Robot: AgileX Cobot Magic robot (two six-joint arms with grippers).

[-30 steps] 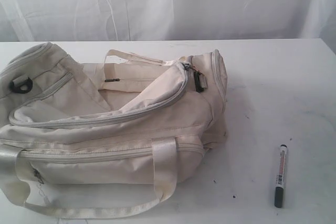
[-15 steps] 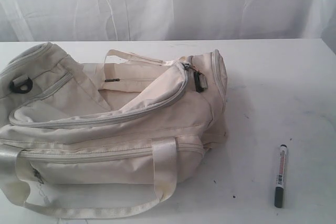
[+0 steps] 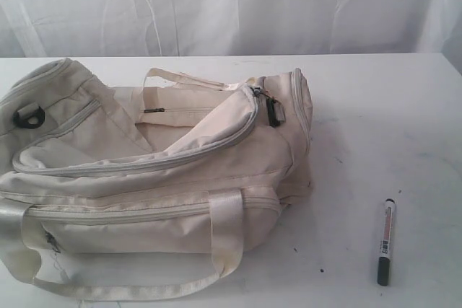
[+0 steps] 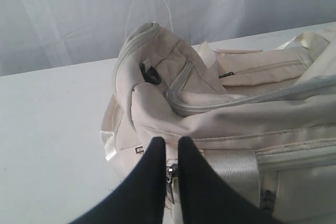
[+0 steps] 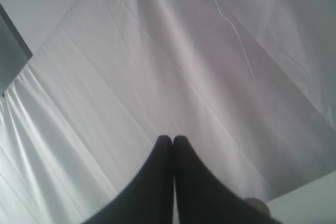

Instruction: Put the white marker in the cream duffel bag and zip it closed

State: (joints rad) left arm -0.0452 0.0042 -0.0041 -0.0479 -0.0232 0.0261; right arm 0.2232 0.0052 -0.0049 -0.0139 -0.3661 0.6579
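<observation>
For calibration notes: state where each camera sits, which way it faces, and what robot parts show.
Exterior view: above the near side of the table, looking down at the cream duffel bag and the white marker; no robot part shows.
Left wrist view: behind the left gripper, fingers slightly apart, facing the bag's end.
Right wrist view: behind the shut right gripper, facing the white curtain.
Shared: exterior and left wrist views both show the bag's black strap ring.

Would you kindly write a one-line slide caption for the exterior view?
Exterior view: cream duffel bag on the white table, the white marker lying apart to its right.
</observation>
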